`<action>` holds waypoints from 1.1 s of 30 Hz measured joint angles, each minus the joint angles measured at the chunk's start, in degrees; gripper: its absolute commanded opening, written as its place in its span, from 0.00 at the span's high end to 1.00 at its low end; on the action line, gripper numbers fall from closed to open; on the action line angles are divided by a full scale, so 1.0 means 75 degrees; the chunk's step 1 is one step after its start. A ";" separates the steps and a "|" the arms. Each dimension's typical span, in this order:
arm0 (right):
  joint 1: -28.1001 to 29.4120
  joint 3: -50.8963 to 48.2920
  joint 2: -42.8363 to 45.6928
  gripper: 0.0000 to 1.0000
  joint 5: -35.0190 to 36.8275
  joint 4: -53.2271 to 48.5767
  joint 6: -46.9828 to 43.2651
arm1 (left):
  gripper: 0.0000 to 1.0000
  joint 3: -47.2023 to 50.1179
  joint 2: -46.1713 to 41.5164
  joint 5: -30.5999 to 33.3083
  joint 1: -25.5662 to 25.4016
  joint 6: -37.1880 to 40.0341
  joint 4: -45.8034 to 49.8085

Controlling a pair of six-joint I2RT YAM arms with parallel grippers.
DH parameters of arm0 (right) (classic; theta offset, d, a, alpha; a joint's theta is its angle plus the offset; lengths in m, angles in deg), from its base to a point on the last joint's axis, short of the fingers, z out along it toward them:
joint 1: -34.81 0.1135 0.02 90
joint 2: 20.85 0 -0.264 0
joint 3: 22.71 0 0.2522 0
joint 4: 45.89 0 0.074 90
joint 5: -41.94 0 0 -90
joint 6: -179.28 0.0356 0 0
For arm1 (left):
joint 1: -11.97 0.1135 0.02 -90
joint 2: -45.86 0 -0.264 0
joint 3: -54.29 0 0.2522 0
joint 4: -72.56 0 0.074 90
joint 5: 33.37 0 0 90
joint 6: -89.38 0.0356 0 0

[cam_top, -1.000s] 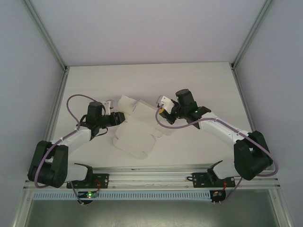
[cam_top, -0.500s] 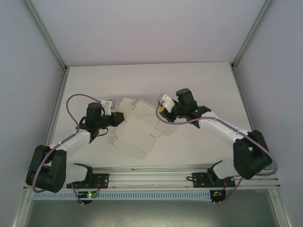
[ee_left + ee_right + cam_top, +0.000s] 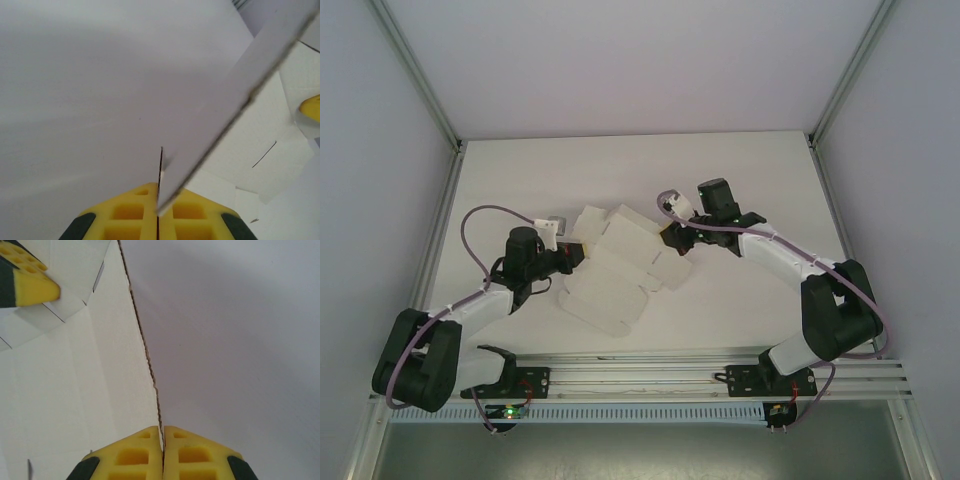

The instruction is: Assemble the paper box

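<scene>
We judged the box (image 3: 610, 285) light, bendy card; left claw (image 3: 158, 200) and right claw (image 3: 162, 432) each pinched an edge.

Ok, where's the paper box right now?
Top view: the paper box lies partly folded at the middle of the table, with the left pincer shut on its left edge and the right pincer shut on its right edge.
</scene>
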State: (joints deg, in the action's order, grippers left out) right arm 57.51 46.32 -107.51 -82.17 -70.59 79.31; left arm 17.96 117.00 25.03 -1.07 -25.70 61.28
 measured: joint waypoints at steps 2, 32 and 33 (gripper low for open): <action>-0.0122 0.0000 -0.0026 1.00 -0.0152 -0.0009 0.0189 | 0.94 0.0236 0.0093 -0.0102 0.0000 -0.0064 -0.0562; 0.0688 0.0108 0.0396 1.00 0.1830 -0.0350 -0.0495 | 1.00 -0.1865 0.0997 0.5592 -0.3509 0.2378 0.2597; 0.0784 0.0093 0.0478 1.00 0.2011 -0.0382 -0.0597 | 1.00 -0.1947 0.1201 0.5829 -0.3675 0.2480 0.2594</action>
State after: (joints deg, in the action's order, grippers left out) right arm 63.38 47.02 -103.92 -67.08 -73.46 74.83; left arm 3.36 126.00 68.75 -28.63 -7.10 80.73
